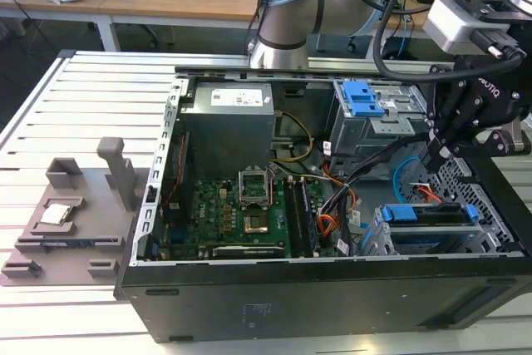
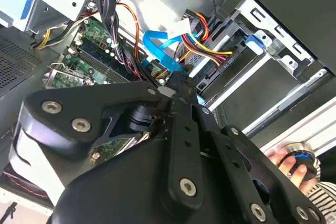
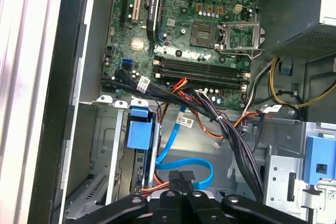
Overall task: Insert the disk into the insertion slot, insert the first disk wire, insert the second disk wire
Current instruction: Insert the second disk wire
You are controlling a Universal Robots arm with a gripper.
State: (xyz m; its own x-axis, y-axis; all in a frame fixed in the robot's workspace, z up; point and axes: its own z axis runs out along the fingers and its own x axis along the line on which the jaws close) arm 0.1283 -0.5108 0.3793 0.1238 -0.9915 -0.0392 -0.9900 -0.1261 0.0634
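Note:
The disk (image 1: 428,215), grey with a blue carrier, lies inside the insertion slot (image 1: 379,243), a silver cage at the case's front corner on the exterior view's right. The first wrist view shows the carrier's blue tab (image 3: 142,132) in the cage (image 3: 100,145). My gripper (image 1: 434,155) hangs just above the cage inside the case. In both wrist views its fingers (image 3: 175,182) are pressed together, and the end of a flat blue disk wire (image 3: 184,165) runs into the fingertips (image 2: 178,80). Red and orange power wires (image 2: 210,51) lie beside it, leading towards the disk's end (image 2: 254,43).
A second grey cage with a blue tab (image 1: 364,99) stands behind the gripper. The motherboard (image 1: 249,214) and power supply (image 1: 229,118) take up the rest of the case. A grey fixture (image 1: 75,214) sits on the table. A hand (image 2: 287,162) holds a round object.

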